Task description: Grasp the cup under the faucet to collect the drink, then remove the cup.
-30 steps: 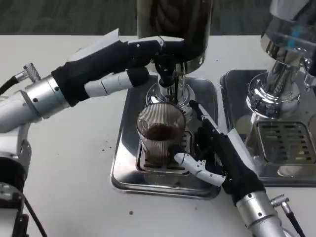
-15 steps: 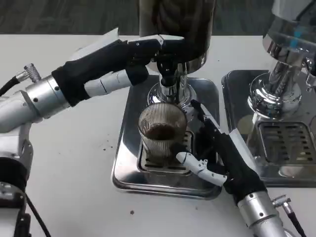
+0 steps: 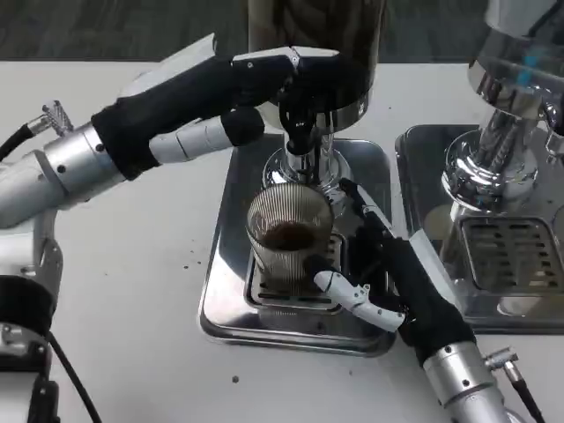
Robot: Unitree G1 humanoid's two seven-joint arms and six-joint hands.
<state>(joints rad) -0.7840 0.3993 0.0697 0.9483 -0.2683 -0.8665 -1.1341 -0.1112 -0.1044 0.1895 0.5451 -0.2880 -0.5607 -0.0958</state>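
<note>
One right hand (image 3: pixel 392 282) sits nearest, at about five o'clock on the table (image 3: pixel 132 291), fingers curved around the single ribbed cup (image 3: pixel 289 233) and touching its right side and lower front; it appears to hold the cup. The cup stands upright on the grate of the near drip tray (image 3: pixel 229 308), at centre, directly beneath the faucet (image 3: pixel 300 141), and holds a shallow pool of dark brown drink. Two steel trays lie side by side; the second tray (image 3: pixel 414 145), at three o'clock, carries a second dispenser (image 3: pixel 507 115). Farther, at eleven o'clock, one left hand (image 3: pixel 211 101) rests its fingertips on the faucet lever, below the first dispenser (image 3: pixel 317 44)
</note>
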